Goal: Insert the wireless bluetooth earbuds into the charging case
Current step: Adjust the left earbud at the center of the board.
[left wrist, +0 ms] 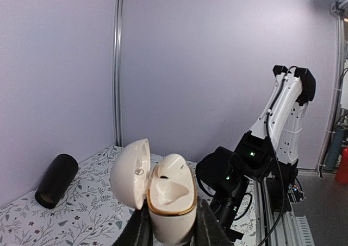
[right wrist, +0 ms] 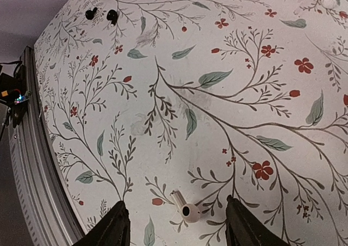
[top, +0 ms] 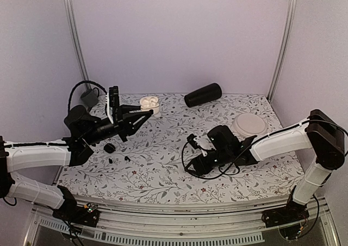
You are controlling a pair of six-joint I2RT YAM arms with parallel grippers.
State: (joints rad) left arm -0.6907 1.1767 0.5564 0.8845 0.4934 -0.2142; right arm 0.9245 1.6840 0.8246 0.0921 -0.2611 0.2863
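The cream charging case stands open, lid swung left, gripped between my left gripper's fingers. One cream earbud sits in its far well; the near well is empty. In the top view the case is at the left gripper's tips near the back of the table. A second cream earbud with a short stem lies on the floral table, between the spread fingers of my right gripper, which is open just above it. The right gripper covers that bud in the top view.
A black cylinder lies at the back centre and a round white disc at the back right. Small black pieces lie on the table's left side, and also show in the right wrist view. The table's near edge is at the left in the right wrist view.
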